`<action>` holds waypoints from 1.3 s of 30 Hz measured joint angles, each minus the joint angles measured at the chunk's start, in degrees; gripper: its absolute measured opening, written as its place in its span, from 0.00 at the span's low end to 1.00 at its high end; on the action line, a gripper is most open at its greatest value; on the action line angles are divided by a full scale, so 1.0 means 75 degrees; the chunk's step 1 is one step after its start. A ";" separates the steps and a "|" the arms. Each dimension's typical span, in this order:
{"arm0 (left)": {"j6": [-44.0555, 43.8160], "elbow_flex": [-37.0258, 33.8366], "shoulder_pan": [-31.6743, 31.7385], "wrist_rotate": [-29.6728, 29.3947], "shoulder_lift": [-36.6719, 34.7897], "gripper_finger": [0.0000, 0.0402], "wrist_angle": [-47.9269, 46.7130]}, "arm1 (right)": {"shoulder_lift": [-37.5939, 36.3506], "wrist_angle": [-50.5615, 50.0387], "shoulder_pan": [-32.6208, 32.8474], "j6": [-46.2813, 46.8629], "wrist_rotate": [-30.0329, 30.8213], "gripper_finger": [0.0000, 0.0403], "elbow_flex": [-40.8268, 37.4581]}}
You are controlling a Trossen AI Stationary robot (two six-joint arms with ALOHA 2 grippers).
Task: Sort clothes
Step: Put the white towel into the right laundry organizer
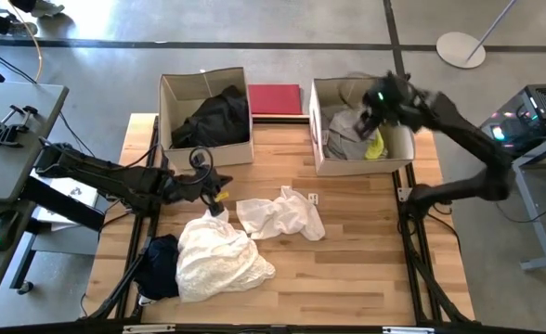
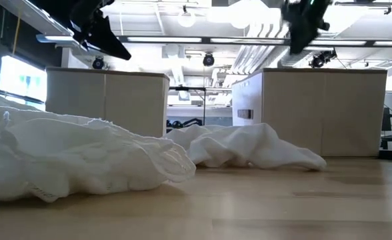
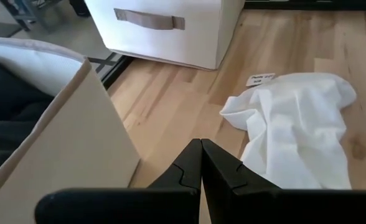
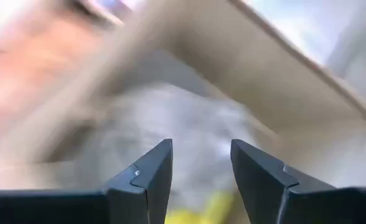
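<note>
Two beige boxes stand at the far side of the table (image 1: 347, 269), with a flat dark-red rectangle (image 1: 274, 98) lying between them. The left box (image 1: 205, 118) holds black clothes (image 1: 219, 116); the right box (image 1: 359, 130) holds grey clothes (image 1: 345, 133) and a bright yellow piece (image 1: 375, 147) at its near corner.

Above that right box hangs the right gripper (image 1: 375, 104), its jaws parted with nothing between them; its wrist view looks down between the fingers (image 4: 152, 171) onto blurred grey cloth and a bit of yellow.

The left gripper (image 1: 219, 190) is held well above the table just in front of the left box, jaws pressed together and empty. Its wrist view shows the box wall close beside it and a white garment (image 3: 298, 127) on the wood ahead, with a small paper tag (image 3: 260, 79) just beyond that garment.

On the open wood lie a larger cream-white garment (image 1: 219, 255), and a dark navy garment (image 1: 160, 266) touching it at the left edge of the table.
</note>
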 joint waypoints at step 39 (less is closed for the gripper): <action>-0.0143 0.0003 -0.0320 -0.0640 0.0000 0.00 -0.0006 | 0.4877 0.7297 0.5211 -0.1011 -0.2683 0.72 -0.2947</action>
